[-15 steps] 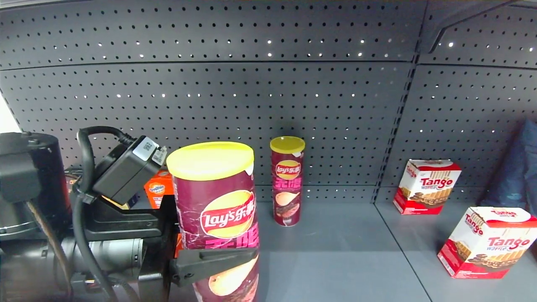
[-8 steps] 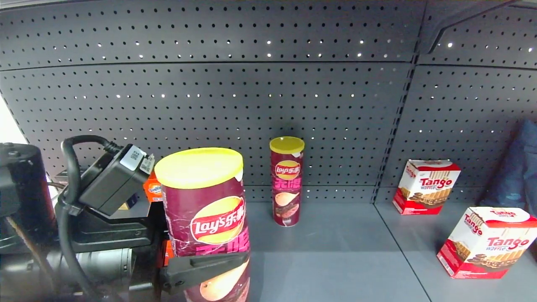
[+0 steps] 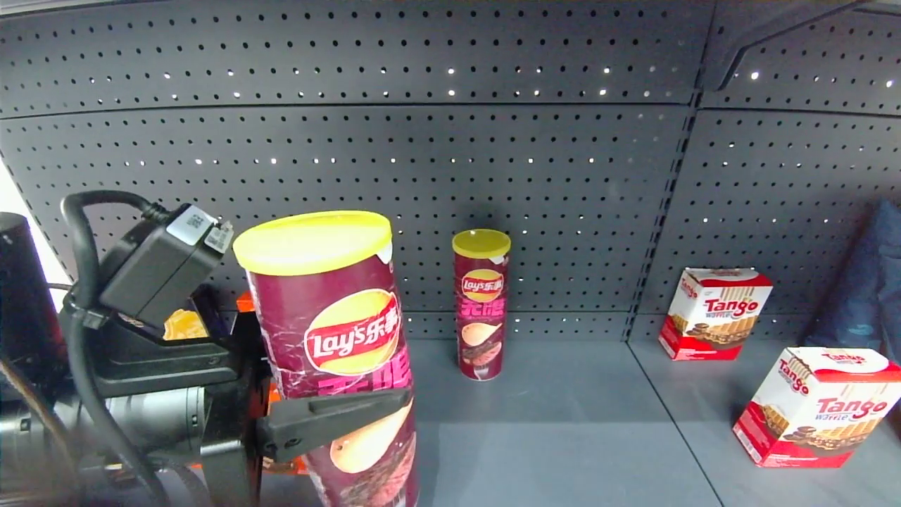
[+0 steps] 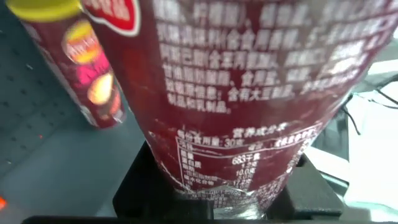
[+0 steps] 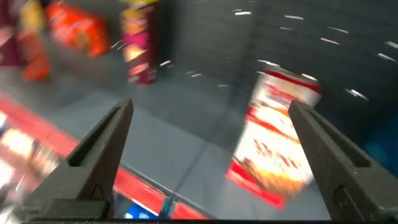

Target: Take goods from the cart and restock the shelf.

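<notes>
Set the chip can [image 3: 324, 310] down level, base flat, just beside the 2nd can [image 3: 482, 303] w/o knocking it; release only once seated. It's at the shelf [image 3: 563, 436] front-left, leaning slightly. Left tool [image 3: 331, 426] grips its lower half, arm low, fingers horizontal. Right tool [image 5: 211, 155] is spread wide, empty.

Head faces shelf [image 3: 563, 436], wrists nearer, sharing can [image 3: 481, 303]

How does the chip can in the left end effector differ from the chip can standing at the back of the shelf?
The held can is clamped in the left end effector and leans slightly; the back can stands upright and free on the shelf. The held can is nearer the front, the back can by the pegboard. Both have maroon wraps and yellow lids.
</notes>
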Available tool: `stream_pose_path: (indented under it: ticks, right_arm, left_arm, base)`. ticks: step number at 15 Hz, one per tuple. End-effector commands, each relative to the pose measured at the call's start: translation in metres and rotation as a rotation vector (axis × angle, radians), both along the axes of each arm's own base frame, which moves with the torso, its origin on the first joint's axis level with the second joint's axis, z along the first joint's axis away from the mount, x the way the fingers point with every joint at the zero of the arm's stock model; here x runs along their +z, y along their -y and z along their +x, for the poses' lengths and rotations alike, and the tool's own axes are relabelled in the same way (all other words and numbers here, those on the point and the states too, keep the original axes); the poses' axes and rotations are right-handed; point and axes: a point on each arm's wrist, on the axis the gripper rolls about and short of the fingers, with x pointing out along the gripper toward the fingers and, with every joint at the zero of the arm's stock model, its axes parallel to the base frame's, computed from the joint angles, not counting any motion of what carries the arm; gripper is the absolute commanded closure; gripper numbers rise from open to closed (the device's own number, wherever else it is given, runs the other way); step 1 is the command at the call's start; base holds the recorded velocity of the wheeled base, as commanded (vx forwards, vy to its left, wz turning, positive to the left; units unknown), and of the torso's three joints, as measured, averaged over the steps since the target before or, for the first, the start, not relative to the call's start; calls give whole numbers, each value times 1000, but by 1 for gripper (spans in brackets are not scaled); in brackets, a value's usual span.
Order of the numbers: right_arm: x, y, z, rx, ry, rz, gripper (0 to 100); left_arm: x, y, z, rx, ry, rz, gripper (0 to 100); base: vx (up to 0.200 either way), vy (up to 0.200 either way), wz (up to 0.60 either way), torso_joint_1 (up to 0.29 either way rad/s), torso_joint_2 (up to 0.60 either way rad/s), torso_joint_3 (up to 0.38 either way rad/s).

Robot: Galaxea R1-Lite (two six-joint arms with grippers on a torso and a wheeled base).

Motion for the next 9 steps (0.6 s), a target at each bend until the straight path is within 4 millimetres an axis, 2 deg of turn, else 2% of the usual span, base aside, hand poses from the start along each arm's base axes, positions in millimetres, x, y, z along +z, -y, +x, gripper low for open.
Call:
stream_pose_path:
  ticks: [1, 5, 7, 9]
  right_arm:
    - [16, -32, 68, 185, -125, -104, 0]
    - [18, -66, 124, 257, -211, -128, 0]
    - [16, -90, 159, 291, -248, -149, 0]
    - [9, -100, 178, 289, -227, -142, 0]
  left_arm:
    - [5, 2, 7, 6, 11, -8, 100]
    - [4, 2, 6, 5, 11, -8, 100]
    - [6, 2, 6, 5, 16, -11, 100]
    - [8, 2, 7, 5, 22, -14, 100]
  base:
    - [0, 0, 0, 0, 0, 0]
    - [0, 0, 0, 0, 0, 0]
    - [0, 0, 0, 0, 0, 0]
    - [0, 0, 0, 0, 0, 0]
